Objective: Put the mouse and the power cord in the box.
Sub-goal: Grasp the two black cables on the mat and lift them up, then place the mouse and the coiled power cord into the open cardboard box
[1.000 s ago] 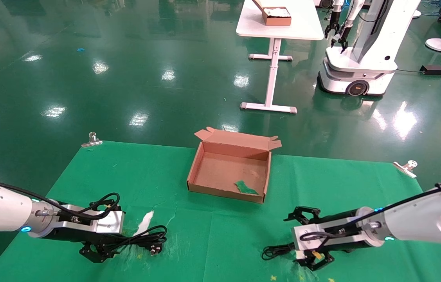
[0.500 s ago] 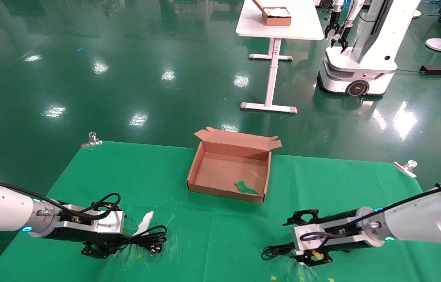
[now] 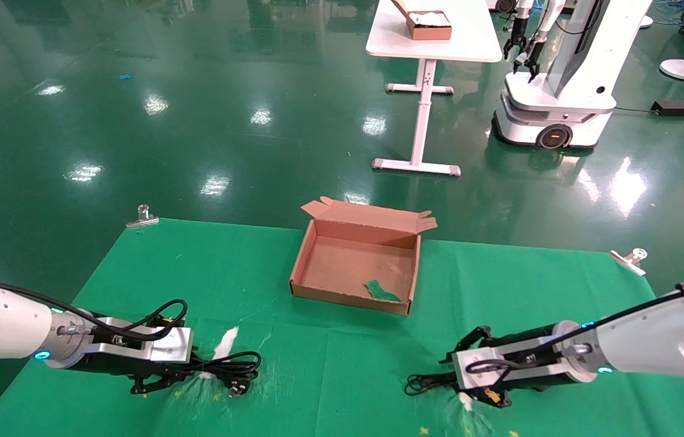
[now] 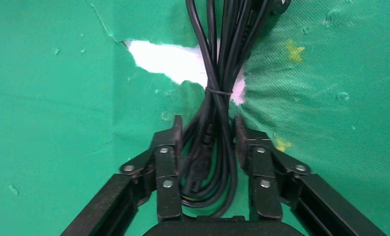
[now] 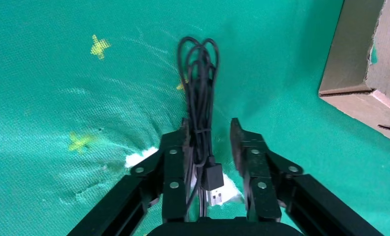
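The box (image 3: 348,298) lies open at the table's middle; one corner shows in the right wrist view (image 5: 350,64). The power cord (image 3: 232,367) (image 4: 222,64) lies front left, its plug (image 3: 237,388) on the cloth. My left gripper (image 3: 187,371) (image 4: 207,130) is closing on the cord's looped end, its fingers around the bundle but not yet shut on it. Front right, the mouse's thin tied cable (image 3: 423,383) (image 5: 198,73) with its USB plug (image 5: 212,178) lies between the fingers of my right gripper (image 3: 452,379) (image 5: 208,129), open, with a gap on one side. The mouse body is hidden.
A green scrap (image 3: 382,291) lies inside the box. The green cloth is torn, with white patches (image 3: 224,345) (image 4: 168,56) under both grippers. Metal clips (image 3: 142,216) (image 3: 630,260) hold the cloth's far corners. Another table (image 3: 433,45) and robot (image 3: 560,91) stand far off.
Both grippers' fingers have drawn together. The left ones have come in around the power cord; the right ones have narrowed round the mouse's cable. Both arms sit slightly lower.
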Tool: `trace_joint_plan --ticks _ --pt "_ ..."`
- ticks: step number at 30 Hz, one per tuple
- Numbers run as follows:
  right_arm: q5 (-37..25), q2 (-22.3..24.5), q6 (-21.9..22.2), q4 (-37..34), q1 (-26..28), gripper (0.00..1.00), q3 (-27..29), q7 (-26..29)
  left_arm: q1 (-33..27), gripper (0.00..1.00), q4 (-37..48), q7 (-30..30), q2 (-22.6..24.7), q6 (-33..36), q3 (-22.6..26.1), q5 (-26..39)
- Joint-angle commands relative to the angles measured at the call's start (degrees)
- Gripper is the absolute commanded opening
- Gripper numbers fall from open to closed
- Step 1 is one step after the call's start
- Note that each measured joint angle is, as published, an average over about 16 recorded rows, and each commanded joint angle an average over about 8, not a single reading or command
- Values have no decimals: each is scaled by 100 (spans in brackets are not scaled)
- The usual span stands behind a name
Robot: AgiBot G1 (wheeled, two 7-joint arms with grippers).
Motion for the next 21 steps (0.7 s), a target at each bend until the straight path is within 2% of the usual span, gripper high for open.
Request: trace_joint_plan --ticks 1,13,21 --pt "-1 1 -1 1 1 0 -1 1 1 0 0 -1 1 -1 1 1" --pt "20 10 -28 0 21 0 16 16 -30 0 9 -10 -29 87 -9 -18" --pt "316 341 -291 40 339 0 222 92 -446 0 143 -257 -368 705 -238 -349"
